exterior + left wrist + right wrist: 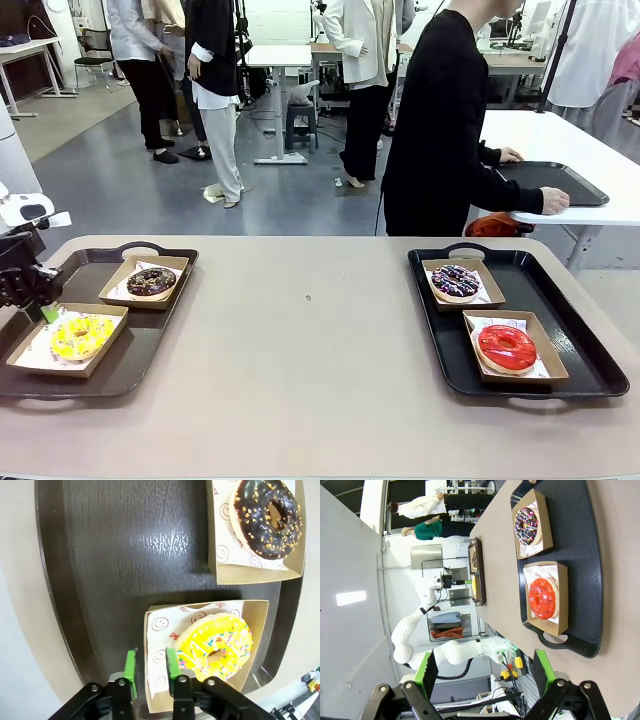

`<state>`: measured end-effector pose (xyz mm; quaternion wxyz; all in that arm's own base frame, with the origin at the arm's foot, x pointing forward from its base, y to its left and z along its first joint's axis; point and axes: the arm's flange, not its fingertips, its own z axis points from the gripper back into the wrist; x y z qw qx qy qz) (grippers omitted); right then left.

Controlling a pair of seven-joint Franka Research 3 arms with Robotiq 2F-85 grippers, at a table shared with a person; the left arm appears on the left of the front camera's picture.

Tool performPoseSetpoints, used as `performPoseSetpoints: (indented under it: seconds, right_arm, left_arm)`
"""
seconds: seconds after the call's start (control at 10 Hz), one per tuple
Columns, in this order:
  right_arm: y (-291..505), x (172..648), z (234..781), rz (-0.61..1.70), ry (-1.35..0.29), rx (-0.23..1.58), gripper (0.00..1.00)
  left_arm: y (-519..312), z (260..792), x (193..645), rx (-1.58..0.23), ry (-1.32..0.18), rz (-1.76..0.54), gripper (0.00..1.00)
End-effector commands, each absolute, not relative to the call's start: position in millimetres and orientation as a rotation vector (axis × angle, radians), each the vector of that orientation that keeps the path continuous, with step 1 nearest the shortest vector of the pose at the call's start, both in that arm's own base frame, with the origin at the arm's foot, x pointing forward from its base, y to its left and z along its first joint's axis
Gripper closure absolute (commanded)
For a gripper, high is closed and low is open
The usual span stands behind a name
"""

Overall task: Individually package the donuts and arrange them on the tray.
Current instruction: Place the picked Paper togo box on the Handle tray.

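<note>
Low over the left tray point(110, 378), the left gripper point(150, 672) points straight down, its green pads set on either side of one wall of the cardboard box point(254, 645) that holds the yellow sprinkled donut point(218, 645); the jaws stand wide apart about that wall, and do not yet pinch it. From the front, the same gripper point(44, 312) sits at the outer corner of that box, with the black wrist above it at the table's left edge. Beyond the yellow donut on the same tray, toward the person's side, the chocolate donut point(151, 282) lies in its own box point(128, 270). On the right tray point(590, 345), the dark sprinkled donut point(455, 281) rests in the farther box and the red donut point(507, 347) in the nearer one. The right gripper point(484, 672) hangs off that tray's near handle, rolled sideways, jaws spread wide and empty. Past the table, a person point(445, 120) in black leans on another tray point(560, 180) at a white table.
</note>
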<state>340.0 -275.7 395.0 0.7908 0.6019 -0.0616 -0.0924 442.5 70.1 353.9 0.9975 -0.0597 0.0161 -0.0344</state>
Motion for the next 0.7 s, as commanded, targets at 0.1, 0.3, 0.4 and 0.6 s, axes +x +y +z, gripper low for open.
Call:
performPoseSetpoints:
  seconds: [0.1,0.3,0.4,0.6]
  right_arm:
    - [-278.1,338.2,395.6,-0.179,-0.132,1.297,0.00]
    - [-278.1,338.2,395.6,-0.179,-0.132,1.297,0.00]
    - [-278.1,338.2,395.6,-0.179,-0.132,1.297,0.00]
    - [-278.1,338.2,395.6,-0.179,-0.132,1.297,0.00]
  left_arm:
    - [69.1,369.6,437.2,-0.101,0.017,-0.092,0.00]
    - [69.4,387.7,433.2,-0.143,0.004,-0.113,0.38]
    - [69.2,396.2,432.4,-0.167,0.003,-0.122,0.29]
    - [72.9,424.6,437.7,-0.294,-0.011,-0.137,0.19]
